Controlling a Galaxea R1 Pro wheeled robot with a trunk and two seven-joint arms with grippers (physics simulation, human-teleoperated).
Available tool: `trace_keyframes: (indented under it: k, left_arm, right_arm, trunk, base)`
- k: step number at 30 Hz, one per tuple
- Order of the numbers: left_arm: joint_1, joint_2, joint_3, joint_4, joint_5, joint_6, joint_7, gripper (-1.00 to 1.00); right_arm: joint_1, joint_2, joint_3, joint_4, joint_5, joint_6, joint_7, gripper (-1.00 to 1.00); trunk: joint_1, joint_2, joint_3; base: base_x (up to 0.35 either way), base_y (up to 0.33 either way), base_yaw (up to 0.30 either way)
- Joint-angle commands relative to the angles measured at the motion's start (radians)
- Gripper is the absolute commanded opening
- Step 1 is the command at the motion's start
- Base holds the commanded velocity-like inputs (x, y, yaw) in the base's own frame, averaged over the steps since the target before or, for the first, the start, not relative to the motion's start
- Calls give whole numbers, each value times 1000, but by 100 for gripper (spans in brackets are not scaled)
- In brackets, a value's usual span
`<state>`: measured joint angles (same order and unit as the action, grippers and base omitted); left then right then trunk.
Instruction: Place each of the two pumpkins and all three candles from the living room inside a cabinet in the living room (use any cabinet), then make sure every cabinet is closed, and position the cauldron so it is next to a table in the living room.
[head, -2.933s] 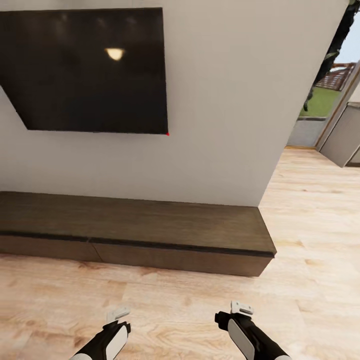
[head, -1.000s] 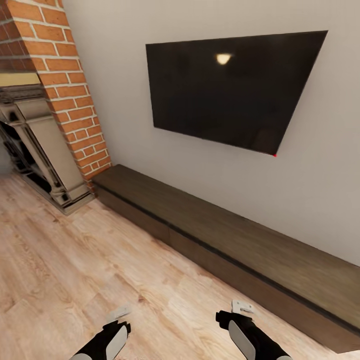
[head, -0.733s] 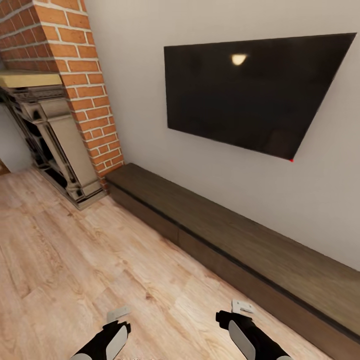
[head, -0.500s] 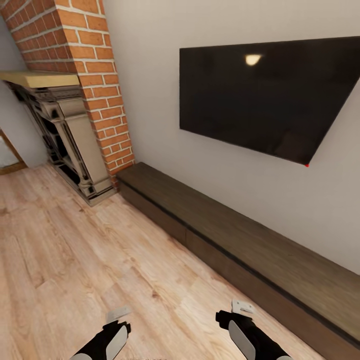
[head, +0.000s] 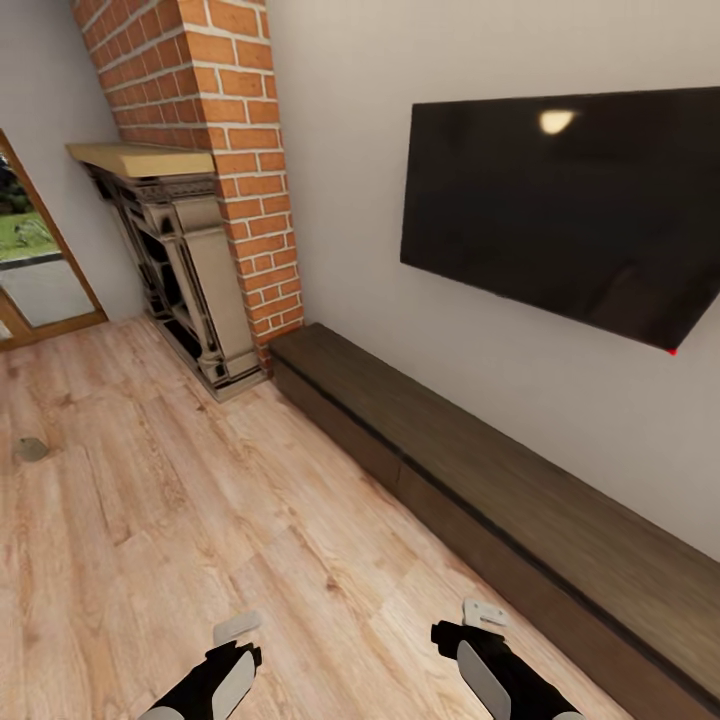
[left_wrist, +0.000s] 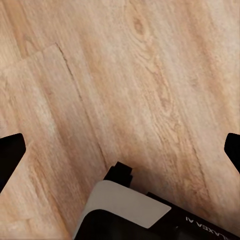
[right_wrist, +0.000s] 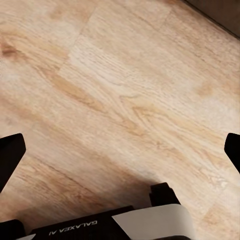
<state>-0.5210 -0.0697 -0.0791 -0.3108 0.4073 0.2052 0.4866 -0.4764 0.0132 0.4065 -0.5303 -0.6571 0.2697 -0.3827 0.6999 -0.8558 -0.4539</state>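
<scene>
The cabinet (head: 500, 490), a long low dark-brown unit, runs along the white wall from the middle to the lower right, and its drawer fronts are shut. A small stubby tan thing (head: 30, 450) lies on the floor at the far left; it looks like a candle, but it is too small to be sure. My left gripper (head: 237, 628) (left_wrist: 120, 150) and right gripper (head: 484, 612) (right_wrist: 120, 150) hang low over the bare wood floor. Both are open and hold nothing. The pumpkins and the cauldron are out of view.
A black TV (head: 570, 210) hangs above the cabinet. A brick chimney (head: 230, 150) and an ornate grey fireplace (head: 190, 280) stand at the cabinet's left end. A glass door (head: 30, 270) is at the far left. Open wood floor (head: 200, 520) stretches ahead.
The camera has swung to the left: the cabinet and TV slid right in the picture, and the fireplace, the glass door and the small tan thing came into view. Both arms keep their pose.
</scene>
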Motion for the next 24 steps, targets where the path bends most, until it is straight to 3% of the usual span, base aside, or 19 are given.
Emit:
trace_keyframes:
  k: [1,15,24]
  left_arm:
    - [0,1,-8,-2,5,6,7,100]
    - [0,1,-8,-2,6,6,7,100]
    - [-1,4,-8,-2,7,5,7,100]
  right_arm:
    - [-1,-1,6,-2,-7,3,-8,100]
    - [-1,0,7,-2,-7,3,-8,100]
    - [-1,5,8,-2,-6,3,-9,100]
  trunk:
    - [-4,6,2]
    - [-57,104,46]
    - [-57,104,46]
  base:
    - [0,0,39]
    - [0,0,5]
    - [0,0,0]
